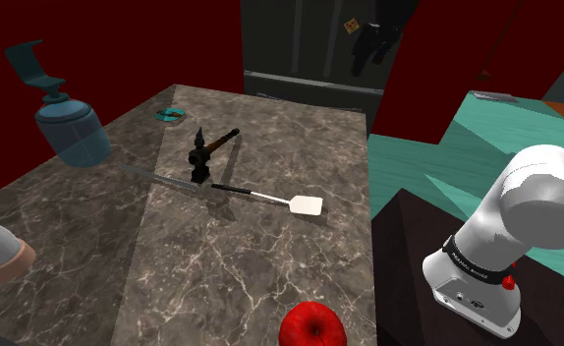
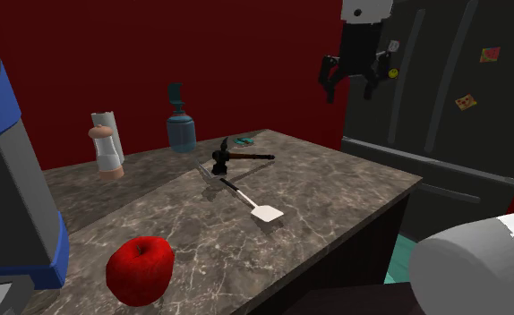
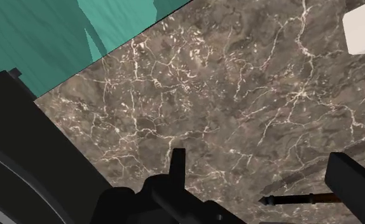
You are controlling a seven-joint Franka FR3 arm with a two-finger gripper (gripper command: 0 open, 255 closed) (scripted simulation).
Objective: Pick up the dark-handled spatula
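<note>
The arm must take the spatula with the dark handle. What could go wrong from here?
1. The hammer lies close beside the end of the spatula's dark handle; the open fingers could knock it.
2. The spatula lies flat on the marble counter, so the fingers may strike the stone or the thin handle may slip.
3. The gripper hangs high above the counter; its aim could drift coming down.

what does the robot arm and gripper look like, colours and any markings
The white Franka arm has smooth, rounded links. A dark band at one joint carries small white lettering, with a small red knob just below it. The all-black two-finger gripper has blocky, angular fingers under a pale wrist section.
</note>
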